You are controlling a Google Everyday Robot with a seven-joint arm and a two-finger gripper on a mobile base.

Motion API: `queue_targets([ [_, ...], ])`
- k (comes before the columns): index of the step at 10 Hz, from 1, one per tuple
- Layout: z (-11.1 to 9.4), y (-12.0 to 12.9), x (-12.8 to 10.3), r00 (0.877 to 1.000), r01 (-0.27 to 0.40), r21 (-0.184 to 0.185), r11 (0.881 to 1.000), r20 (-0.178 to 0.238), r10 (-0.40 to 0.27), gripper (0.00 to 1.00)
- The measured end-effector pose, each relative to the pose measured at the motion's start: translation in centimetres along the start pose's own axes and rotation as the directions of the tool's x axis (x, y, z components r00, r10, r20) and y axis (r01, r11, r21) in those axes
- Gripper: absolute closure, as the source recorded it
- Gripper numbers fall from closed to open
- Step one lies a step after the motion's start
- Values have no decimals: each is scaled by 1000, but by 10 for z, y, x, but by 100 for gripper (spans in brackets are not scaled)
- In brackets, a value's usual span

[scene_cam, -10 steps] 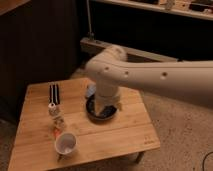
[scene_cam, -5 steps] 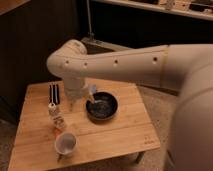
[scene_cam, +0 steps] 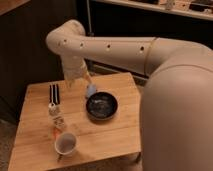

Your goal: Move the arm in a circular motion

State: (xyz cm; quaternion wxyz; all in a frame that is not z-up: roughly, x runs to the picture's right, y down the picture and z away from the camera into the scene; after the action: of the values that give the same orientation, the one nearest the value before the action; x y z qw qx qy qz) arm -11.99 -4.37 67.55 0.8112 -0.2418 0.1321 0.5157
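Closest to the camera is the arm [scene_cam: 175, 105] itself. Its fat cream segment fills the whole right side, beside the table's right edge. On the wooden table [scene_cam: 115, 147], front left, there's a white cup [scene_cam: 66, 143] standing upright. Just behind it is a little cluster of small packets [scene_cam: 58, 121], too small to make out. A bit further back sits a dark bowl [scene_cam: 101, 106], roughly mid-table and well clear of the cup. A black-and-white striped thing [scene_cam: 54, 93] lies over on the left.

From the big segment the arm runs left across the top of the view, bends at a rounded elbow up in the top left, then drops down toward the table's far side. The gripper [scene_cam: 83, 80] is at that tapered end, hanging high over the table just behind the bowl's far rim. Can't tell how wide it's set or whether it's got anything. There's a small pale-blue object [scene_cam: 90, 90] right under it by the bowl's rim, and I can't tell if they touch. Behind everything is dark shelving [scene_cam: 150, 20].
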Motion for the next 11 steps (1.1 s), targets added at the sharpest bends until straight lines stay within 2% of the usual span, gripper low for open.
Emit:
queue_targets([
  [2,-8,-44,-33,999,-46,8,999,29,46,35],
  [4,-15,-86,-53,993,-115,21,993,42,114,35],
  [5,-14,-103,-54,988,-152,22,988,39,151,35],
  [7,-13,-137,-36,974,-224,25,974,26,223,35],
  [10,-17,-187,19,941,-337,25,941,26,336,35],
  [11,-20,-203,43,927,-375,26,927,26,375,35],
])
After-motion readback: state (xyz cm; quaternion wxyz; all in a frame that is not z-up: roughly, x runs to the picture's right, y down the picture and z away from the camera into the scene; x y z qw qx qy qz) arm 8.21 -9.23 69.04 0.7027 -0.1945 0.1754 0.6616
